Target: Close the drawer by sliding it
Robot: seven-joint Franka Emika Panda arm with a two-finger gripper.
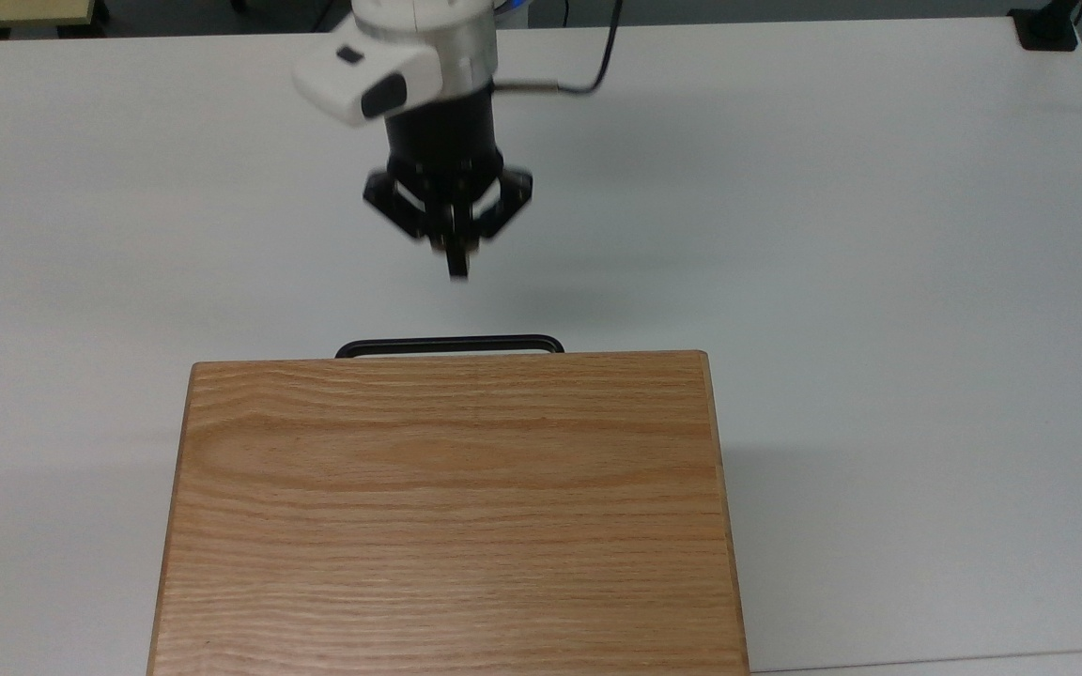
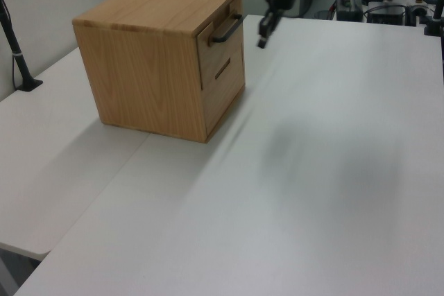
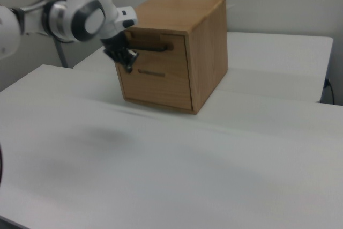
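Observation:
A wooden cabinet [image 1: 452, 507] [image 2: 156, 53] [image 3: 185, 30] stands on the white table. Its top drawer [image 2: 220, 50] [image 3: 155, 52] sits pushed in, nearly flush with the front, and its black bar handle [image 1: 450, 345] [image 2: 227, 29] [image 3: 153, 48] sticks out. My gripper [image 1: 457, 268] [image 2: 262, 41] [image 3: 129, 68] hangs in the air away from the handle, shut with nothing between its fingers. In the top view it is above the handle with a clear gap of table between them.
A lower drawer [image 2: 223, 84] [image 3: 161, 87] sits below the top one, also shut. A black cable [image 1: 597, 75] runs from the wrist. White table [image 1: 879, 282] spreads wide on all sides. A black post [image 2: 15, 50] stands at the left view's left edge.

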